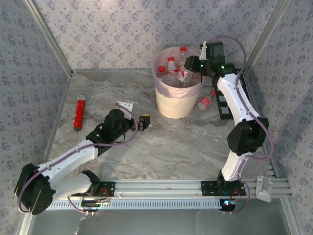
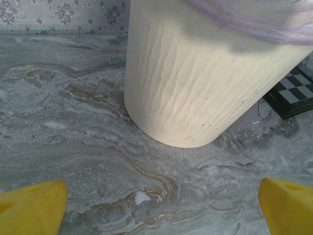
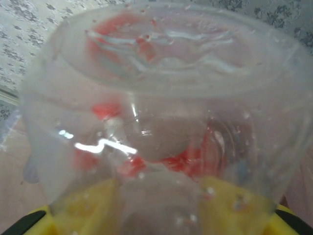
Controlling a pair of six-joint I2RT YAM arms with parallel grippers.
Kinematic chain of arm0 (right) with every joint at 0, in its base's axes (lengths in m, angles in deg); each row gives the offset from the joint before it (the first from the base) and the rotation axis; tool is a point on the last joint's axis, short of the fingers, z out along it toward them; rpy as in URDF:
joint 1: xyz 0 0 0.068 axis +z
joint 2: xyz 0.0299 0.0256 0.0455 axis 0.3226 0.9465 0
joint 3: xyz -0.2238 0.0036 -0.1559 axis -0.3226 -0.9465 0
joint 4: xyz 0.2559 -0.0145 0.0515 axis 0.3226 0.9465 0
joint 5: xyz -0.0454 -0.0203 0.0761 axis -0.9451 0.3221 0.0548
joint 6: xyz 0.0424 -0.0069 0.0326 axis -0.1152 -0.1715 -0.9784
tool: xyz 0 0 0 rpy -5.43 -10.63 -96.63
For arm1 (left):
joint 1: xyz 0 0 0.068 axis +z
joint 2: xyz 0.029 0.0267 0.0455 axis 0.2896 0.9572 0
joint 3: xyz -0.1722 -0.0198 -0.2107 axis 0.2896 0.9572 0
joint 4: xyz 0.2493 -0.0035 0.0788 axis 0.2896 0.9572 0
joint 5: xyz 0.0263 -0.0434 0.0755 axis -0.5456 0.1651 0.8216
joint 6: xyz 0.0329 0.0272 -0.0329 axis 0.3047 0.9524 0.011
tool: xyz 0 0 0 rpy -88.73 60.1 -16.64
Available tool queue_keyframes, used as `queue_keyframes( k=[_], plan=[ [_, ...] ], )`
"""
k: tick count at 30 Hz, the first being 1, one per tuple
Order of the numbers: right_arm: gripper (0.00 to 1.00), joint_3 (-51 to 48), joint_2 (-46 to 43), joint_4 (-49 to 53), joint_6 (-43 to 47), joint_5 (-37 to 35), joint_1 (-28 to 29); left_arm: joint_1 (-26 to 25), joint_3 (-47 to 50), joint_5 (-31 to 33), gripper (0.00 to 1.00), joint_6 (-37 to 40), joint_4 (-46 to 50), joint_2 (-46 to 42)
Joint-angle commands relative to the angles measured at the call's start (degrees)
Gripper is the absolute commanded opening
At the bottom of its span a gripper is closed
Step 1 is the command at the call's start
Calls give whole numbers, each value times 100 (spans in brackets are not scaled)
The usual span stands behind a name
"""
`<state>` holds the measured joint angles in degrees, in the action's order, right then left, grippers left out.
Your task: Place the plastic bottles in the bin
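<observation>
The bin [image 1: 172,104] [image 2: 195,83] stands upright on the marbled table [image 1: 171,147], toward the far wall and a little right of the middle; a thin pale lilac bag liner [image 1: 157,74] [image 2: 254,19] is folded over its rim; inside it several plastic bottles [image 1: 170,67] lie heaped, clear, with red caps and red-and-white labels. The right gripper [image 1: 192,71] hangs over the right part of the rim; its jaws are only partly apart and closed around a clear bottle [image 1: 184,75] [image 3: 161,122], which is tilted above the heap; in the right wrist view the base of this bottle is pressed close between the yellow fingers [image 3: 44,214].

The left gripper [image 1: 145,121] [image 2: 159,210] is well above the table in front of the bin, on its left side; its jaws are fully apart and hold nothing; bare table lies between it and the bin wall. A chequered board [image 1: 224,105] [image 2: 293,93] lies flat to the right of the bin; a long red tube [image 1: 79,113] lies well apart on the left; one loose bottle [image 1: 205,102] lies on its side just beside the bin, between it and the board; a small white piece [image 1: 125,105] lies near the left gripper.
</observation>
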<state>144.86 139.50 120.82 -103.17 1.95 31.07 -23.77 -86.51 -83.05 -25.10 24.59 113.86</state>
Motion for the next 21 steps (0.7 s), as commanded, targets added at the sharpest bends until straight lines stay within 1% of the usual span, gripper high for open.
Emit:
queue_keyframes(
  k=[1,4,8,10,11,14,16,19,21],
  plan=[
    [53,-139,146,522,-66,-1,77,35,-89,-32,100,-32,90,7],
    [68,308,-69,833,37,-177,17,45,-109,-40,100,-14,123,24],
    [87,1069,-322,1220,186,-166,-151,53,-83,-81,100,-58,23,115],
    [92,1431,-387,1453,284,-187,-254,49,-96,-133,100,-76,-8,177],
    [93,1607,-428,1555,349,-230,-298,50,-108,-156,100,-81,-17,199],
    [92,1751,-579,1585,436,-383,-474,52,-126,-177,100,-84,-30,244],
    [88,1712,-635,1522,432,-367,-586,57,-135,-189,100,-89,-44,262],
    [71,1657,-588,1365,510,-278,-598,54,-153,-213,100,-101,-52,294],
    [64,1659,-467,1225,560,-206,-542,52,-169,-241,100,-119,-68,320]
  ],
)
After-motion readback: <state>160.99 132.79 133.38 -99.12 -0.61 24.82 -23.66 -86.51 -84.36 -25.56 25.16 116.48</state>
